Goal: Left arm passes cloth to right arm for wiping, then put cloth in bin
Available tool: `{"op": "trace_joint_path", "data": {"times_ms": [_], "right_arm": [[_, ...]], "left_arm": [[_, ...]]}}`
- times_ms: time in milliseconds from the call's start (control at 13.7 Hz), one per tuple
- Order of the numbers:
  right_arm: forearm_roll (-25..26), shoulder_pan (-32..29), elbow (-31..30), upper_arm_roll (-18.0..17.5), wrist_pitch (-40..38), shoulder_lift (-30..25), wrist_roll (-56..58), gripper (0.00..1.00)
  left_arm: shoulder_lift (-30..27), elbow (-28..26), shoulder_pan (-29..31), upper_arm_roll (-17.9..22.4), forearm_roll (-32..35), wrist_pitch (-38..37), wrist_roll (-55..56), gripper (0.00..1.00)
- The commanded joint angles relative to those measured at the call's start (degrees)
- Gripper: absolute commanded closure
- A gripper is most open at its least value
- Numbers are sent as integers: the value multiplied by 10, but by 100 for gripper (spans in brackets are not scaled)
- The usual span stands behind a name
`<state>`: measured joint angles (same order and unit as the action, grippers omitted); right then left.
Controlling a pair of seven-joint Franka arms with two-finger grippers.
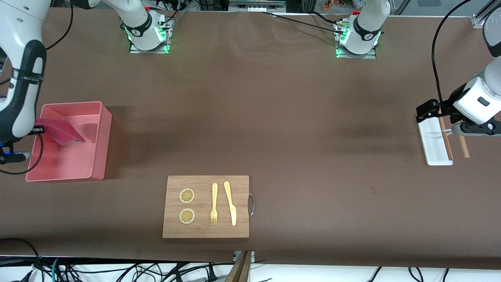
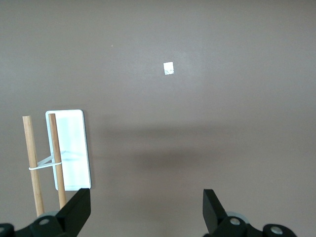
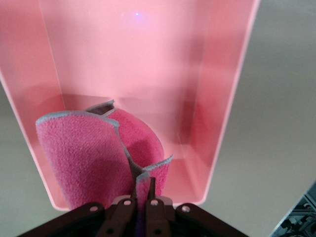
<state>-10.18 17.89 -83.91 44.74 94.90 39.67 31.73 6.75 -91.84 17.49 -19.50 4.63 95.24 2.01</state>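
Two tools show. The right tool [image 3: 143,197] is pinched tight on the pink cloth [image 1: 62,131], which hangs over the pink bin [image 1: 100,141] at the right arm's end of the worktop [image 1: 274,117]. The left tool [image 2: 145,210] waits wide open, holding nothing, over the white tray [image 1: 432,141].

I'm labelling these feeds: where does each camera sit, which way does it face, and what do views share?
Front view: high across the table, facing both bases; shows the bin, board, tray and both arms.
Left wrist view: on the left arm, looking down at the tray and sticks; left gripper open.
Right wrist view: on the right arm, looking into the bin; right gripper pinches the cloth.
Shared: front and right wrist views show the cloth over the bin.
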Motion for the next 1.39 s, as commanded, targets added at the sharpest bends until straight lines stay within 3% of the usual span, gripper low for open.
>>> {"op": "trace_joint_path", "data": {"times_ms": [0, 438, 948, 1094, 1312], "right_arm": [[-19, -10, 6, -6, 2, 16, 7, 1], [-62, -8, 22, -9, 1, 10, 4, 0], [-78, 20, 81, -13, -61, -61, -3, 0], [-58, 3, 81, -72, -63, -115, -5, 0], [66, -57, 71, -239, -67, -186, -144, 0]], "left_arm": [[8, 19, 1, -2, -4, -12, 4, 0], [9, 30, -16, -8, -5, -12, 9, 0], [12, 29, -15, -8, -5, -12, 10, 0], [13, 31, -15, -8, -5, -12, 10, 0], [14, 31, -14, -8, -5, -12, 10, 0]]}}
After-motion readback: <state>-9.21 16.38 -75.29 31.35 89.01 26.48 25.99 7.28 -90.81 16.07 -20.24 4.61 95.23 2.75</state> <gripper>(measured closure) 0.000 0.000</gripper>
